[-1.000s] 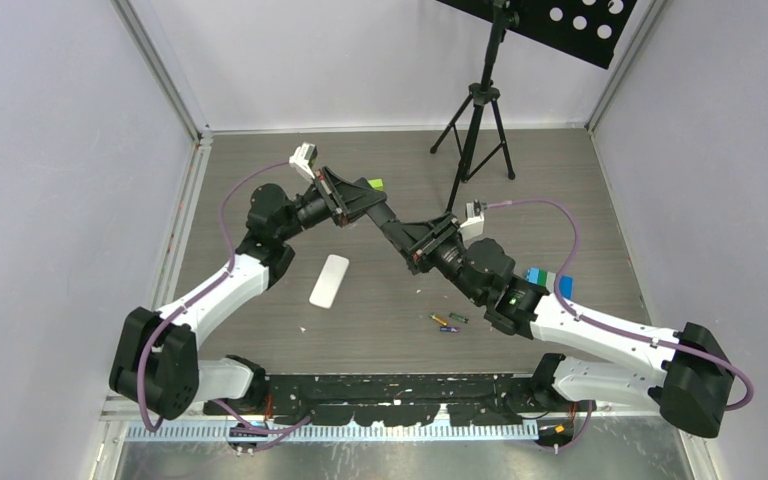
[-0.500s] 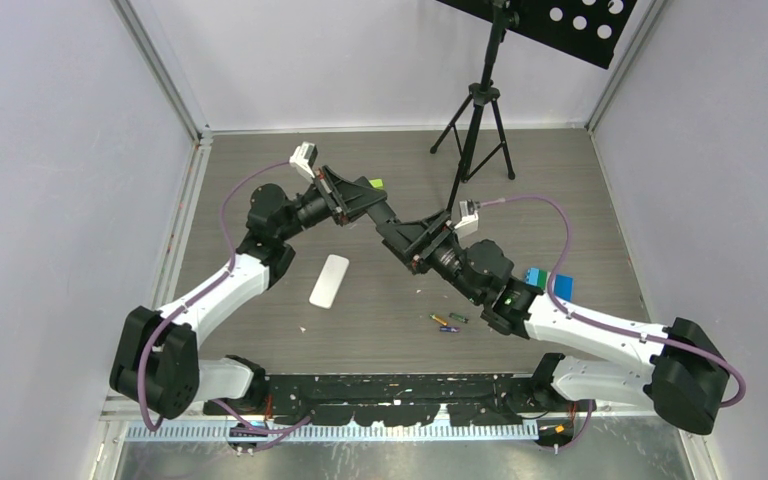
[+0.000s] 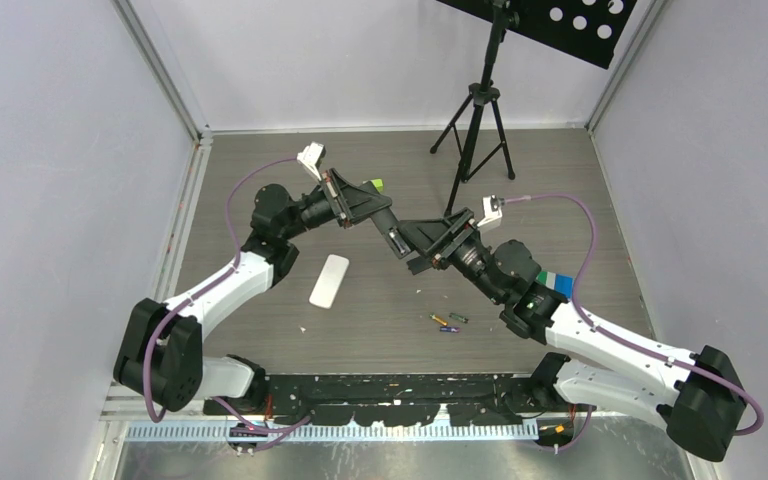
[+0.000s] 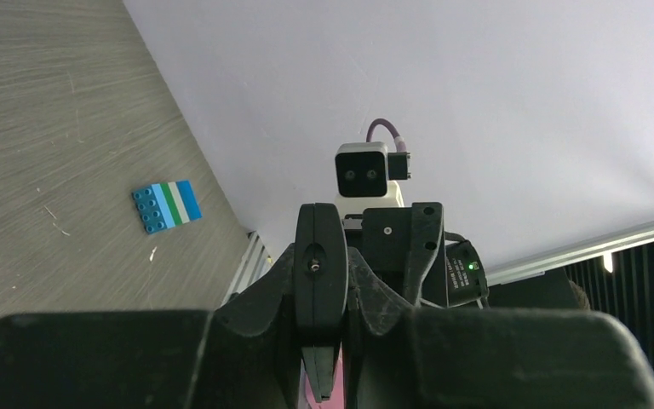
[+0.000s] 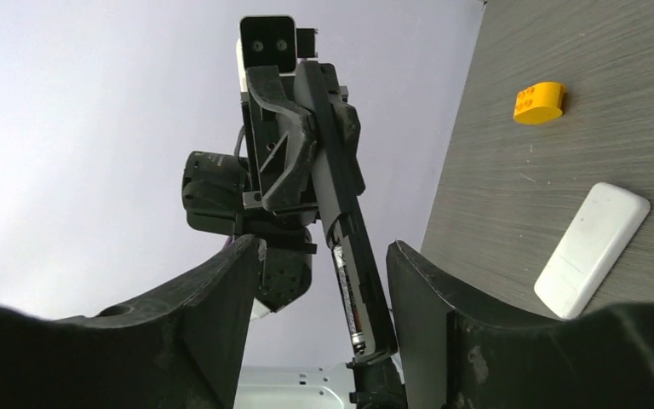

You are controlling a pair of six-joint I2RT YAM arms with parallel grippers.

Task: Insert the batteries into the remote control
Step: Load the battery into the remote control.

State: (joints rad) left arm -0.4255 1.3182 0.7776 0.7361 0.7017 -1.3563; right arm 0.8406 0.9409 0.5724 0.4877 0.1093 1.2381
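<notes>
Pinching remote control (image 5: 362, 290), left tool (image 3: 385, 222) closed

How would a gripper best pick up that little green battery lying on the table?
Take the green battery across the middle of its barrel, straight down from above, closing on its long sides. It lies flat on the table, so only top and sides are free. The yellowish battery and blue battery lie close, so probably open narrowly.
</notes>
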